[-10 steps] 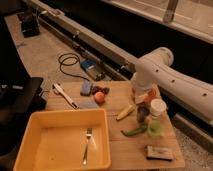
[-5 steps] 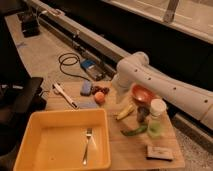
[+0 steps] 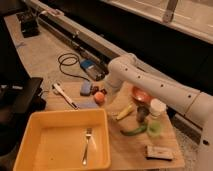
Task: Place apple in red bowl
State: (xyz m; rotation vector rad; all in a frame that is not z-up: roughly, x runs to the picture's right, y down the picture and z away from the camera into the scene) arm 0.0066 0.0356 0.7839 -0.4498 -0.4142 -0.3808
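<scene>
Jaws indistinct, well above table, near apple (image 3: 99,98)

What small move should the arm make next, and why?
Probably settle the gripper onto the apple and grip it: the gripper hangs well above the apple, which lies on the table, apart from the red bowl.

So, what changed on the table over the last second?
The arm has swung toward the left of the view, bringing the gripper from near the red bowl to well above the apple. It has not taken hold yet. The apple, red bowl, yellow tub and fork have not moved.
</scene>
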